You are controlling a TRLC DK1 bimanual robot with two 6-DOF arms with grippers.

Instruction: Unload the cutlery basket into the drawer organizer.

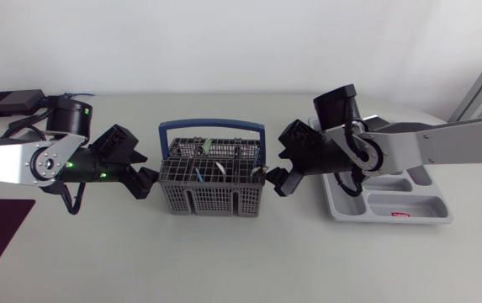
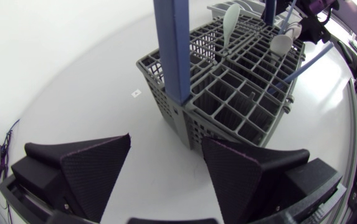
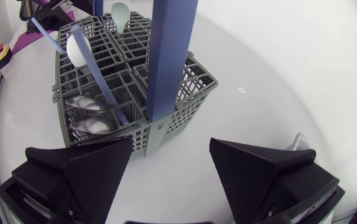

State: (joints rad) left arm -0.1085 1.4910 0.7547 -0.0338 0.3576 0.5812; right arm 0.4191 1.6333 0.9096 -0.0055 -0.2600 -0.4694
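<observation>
grey plastic lattice cutlery basket (image 1: 211, 202) with blue arched handle at mid-table, holding white spoons (image 3: 76, 46). left matte black gripper (image 1: 144, 181) just beside 1 end, fingers spread wide, gripping nothing. right matte black gripper (image 1: 276, 179) at the opposite end, equally wide, also unladen. pale grey compartmented drawer organizer (image 1: 392, 206) beneath the right arm.

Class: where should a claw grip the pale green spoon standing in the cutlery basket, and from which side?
Probably the neck under the bowl of the pale green spoon, from above: it stands bowl-up, only that end rising above the cutlery basket. Keep clear of the blue handle beside it.
</observation>
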